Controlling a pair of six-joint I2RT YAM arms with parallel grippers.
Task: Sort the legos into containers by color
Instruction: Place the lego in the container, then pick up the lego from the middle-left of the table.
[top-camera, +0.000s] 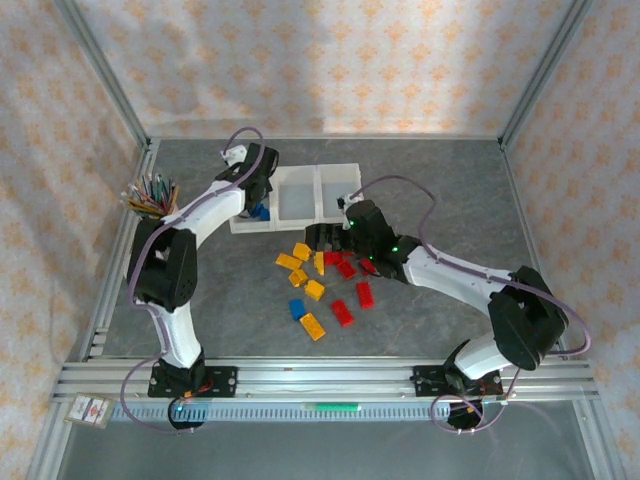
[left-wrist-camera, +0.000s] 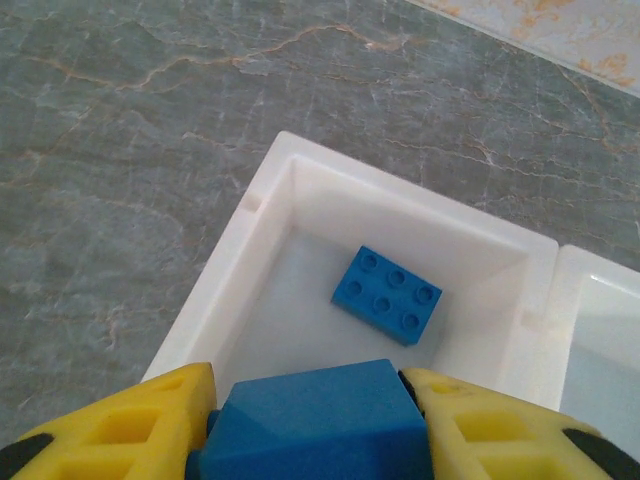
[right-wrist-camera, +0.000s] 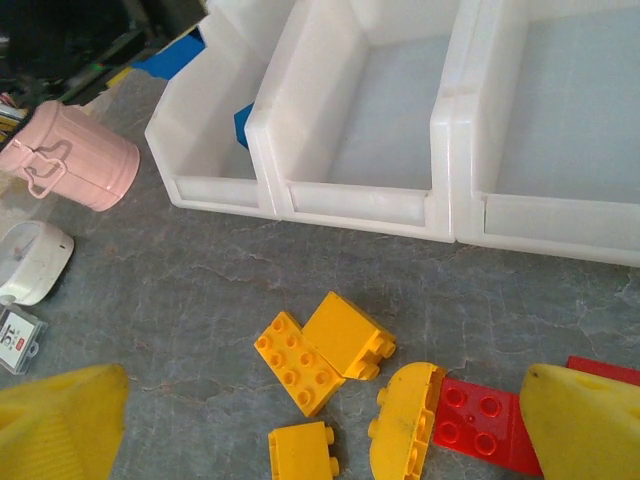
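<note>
We've got the grey table (top-camera: 420, 300) spread across the overhead view, with two arms on it. The left arm (top-camera: 190, 225) stretches up to the left of centre, and the right arm (top-camera: 450, 275) bends in from the lower right.

Next in size are three white bins (top-camera: 315, 195) joined in one row just above centre. One pink cup (right-wrist-camera: 70, 155) of pencils stands to the left of that row.

Now the grippers. The left gripper (left-wrist-camera: 315, 395) is over the left bin (left-wrist-camera: 262, 195), letting go of one blue brick (left-wrist-camera: 310, 435), with a yellow finger (left-wrist-camera: 120, 435) at each side. A second blue brick (left-wrist-camera: 388, 293) lies flat on that bin's floor, six studs up. The right gripper (right-wrist-camera: 320, 400) hangs low over the pile just below the bins. Its jaws are spread wide and grip nothing, with loose bricks on the table beneath.

And here's the pile, scattered at the centre of the overhead view. We count six yellow bricks (top-camera: 314, 290), five red bricks (top-camera: 342, 313) and a third blue brick (top-camera: 297, 308) at the lower left of the scatter. From the right wrist, four of the yellow ones lie at bottom centre, with a red one right beside them on the right.
</note>
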